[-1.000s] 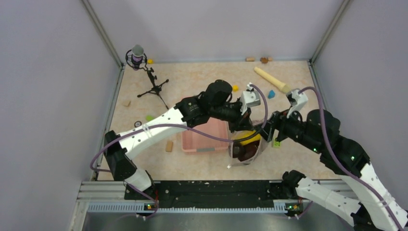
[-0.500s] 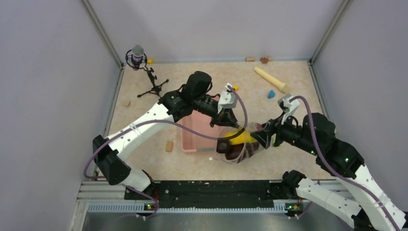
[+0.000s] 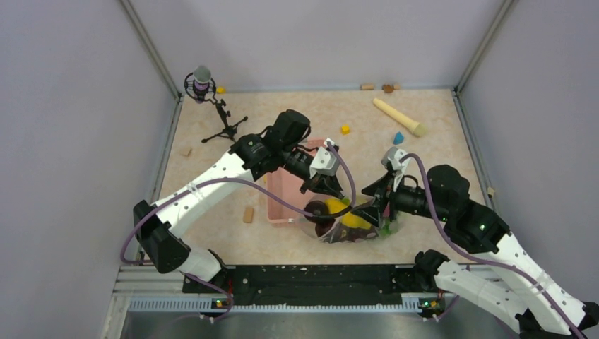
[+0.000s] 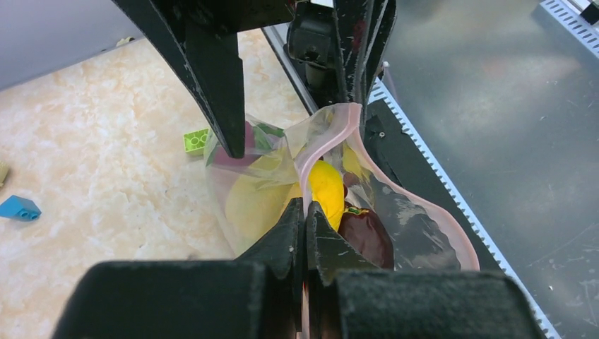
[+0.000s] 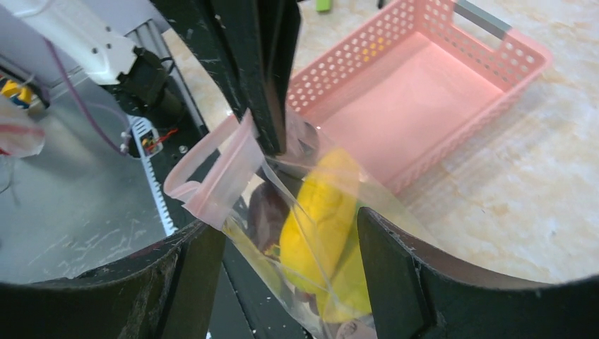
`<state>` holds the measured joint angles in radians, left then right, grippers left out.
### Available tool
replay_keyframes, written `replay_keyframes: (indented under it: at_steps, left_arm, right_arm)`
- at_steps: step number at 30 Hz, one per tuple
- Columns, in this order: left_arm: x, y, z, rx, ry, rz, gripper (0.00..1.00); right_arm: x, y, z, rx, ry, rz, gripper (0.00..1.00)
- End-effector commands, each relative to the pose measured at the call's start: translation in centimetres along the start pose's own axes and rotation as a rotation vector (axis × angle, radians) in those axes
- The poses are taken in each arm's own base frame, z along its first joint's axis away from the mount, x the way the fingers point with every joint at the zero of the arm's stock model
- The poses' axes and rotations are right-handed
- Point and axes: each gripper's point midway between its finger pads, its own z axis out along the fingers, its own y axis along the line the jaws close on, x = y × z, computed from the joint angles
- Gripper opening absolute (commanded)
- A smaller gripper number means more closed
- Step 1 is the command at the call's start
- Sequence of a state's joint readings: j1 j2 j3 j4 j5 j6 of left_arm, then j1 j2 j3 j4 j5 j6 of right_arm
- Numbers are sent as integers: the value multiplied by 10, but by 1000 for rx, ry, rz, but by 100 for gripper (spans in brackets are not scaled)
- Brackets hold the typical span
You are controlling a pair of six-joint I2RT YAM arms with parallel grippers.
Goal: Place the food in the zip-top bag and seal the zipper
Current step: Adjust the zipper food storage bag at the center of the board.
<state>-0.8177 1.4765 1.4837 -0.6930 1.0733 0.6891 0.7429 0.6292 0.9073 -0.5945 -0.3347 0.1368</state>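
1. The left gripper has its fingers pressed together on the zipper, pinching the pink strip at the mouth of the bag.
2. The bag sits toward the near edge of the table, just right of the near right corner of the pink basket. Its mouth gapes open, and the zipper edge curves in a loop.
3. The right gripper is spread wide, with one finger on each side of the bag's upper part. I cannot tell whether either finger presses on the plastic.
4. A yellow fruit lies inside the bag, close under the pinched edge. A dark purple-brown piece touches it.
5. Something magenta and green shows through the plastic on the bag's right side, too crumpled over to make out.
6. A green block lies on the table just right of the bag. A blue block lies farther off.
7. A rolling pin lies at the far right of the table. A microphone on a small tripod stands at the far left corner.
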Motion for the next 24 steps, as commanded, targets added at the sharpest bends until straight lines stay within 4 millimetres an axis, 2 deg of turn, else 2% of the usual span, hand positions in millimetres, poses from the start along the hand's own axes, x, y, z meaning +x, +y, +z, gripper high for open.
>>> replay_keyframes:
  at_steps: [1,6,8,9,13,15,16,18,20,22,24]
  left_arm:
    - [-21,-8,-2,42,-61,60,0]
    - [-29,-2,1,33,-89,21,0]
    - [-31,-1,1,33,-100,6,0]
    - [-33,0,1,30,-106,0,0]
    - [-37,5,4,7,-140,-26,0]
    - [-38,9,4,-19,-153,-36,0]
    - [-40,12,3,-43,-163,-44,7]
    - [-42,22,0,-129,-170,-69,51]
    - [-42,35,-7,-255,-189,-87,82]
    - [-34,50,-19,-417,-195,-119,94]
    - [-29,59,-35,-569,-214,-131,97]
  right_arm:
    - [-17,21,7,-144,-58,-67,68]
    - [-15,27,12,-191,-45,-67,67]
    - [-16,28,14,-198,-53,-64,63]
    - [-16,28,15,-198,-52,-62,58]
    - [-19,28,17,-204,-67,-63,16]
    - [-20,22,20,-170,-77,-55,2]
    - [-19,17,20,-141,-75,-49,0]
    - [-17,3,20,-53,-74,-21,0]
    - [-18,-14,15,54,-96,5,0]
    - [-20,-29,4,162,-135,26,0]
    - [-23,-42,-8,256,-172,51,0]
